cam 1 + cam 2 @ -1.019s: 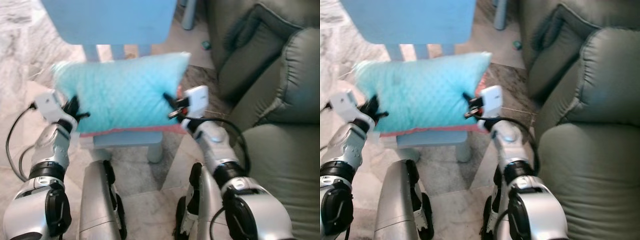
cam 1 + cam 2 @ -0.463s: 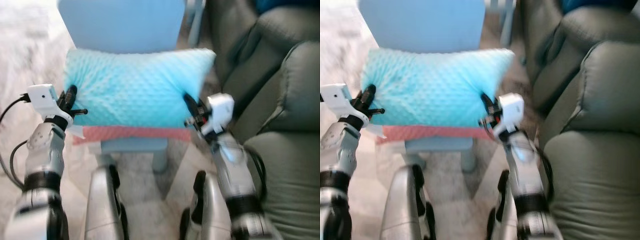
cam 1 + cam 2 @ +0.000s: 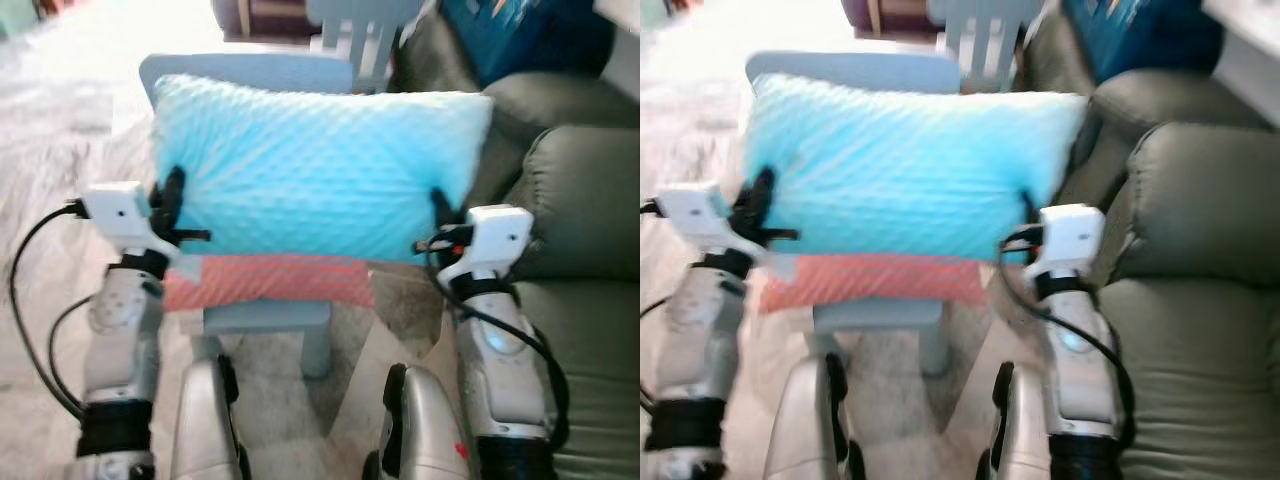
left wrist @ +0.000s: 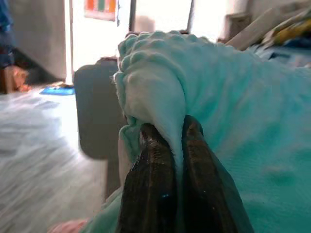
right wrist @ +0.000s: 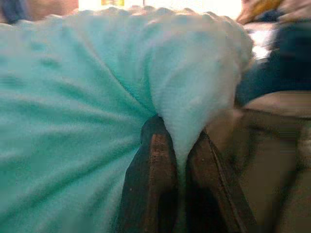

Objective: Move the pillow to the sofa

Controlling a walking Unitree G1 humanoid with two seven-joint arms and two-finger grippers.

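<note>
Beside the sofa [image 3: 580,200] on the right, the pillow [image 3: 320,165] now hangs higher above the chair [image 3: 265,315], the left gripper [image 3: 172,205] and right gripper [image 3: 440,215] each pinching an end, ready to carry right.

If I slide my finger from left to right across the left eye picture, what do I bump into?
Left gripper pinching the pillow's edge → turquoise pillow → right gripper pinching the other edge → grey-green sofa.

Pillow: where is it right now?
Pillow is held up between left end effector and right end effector, in front of the blue chair, sofa to its right.
</note>
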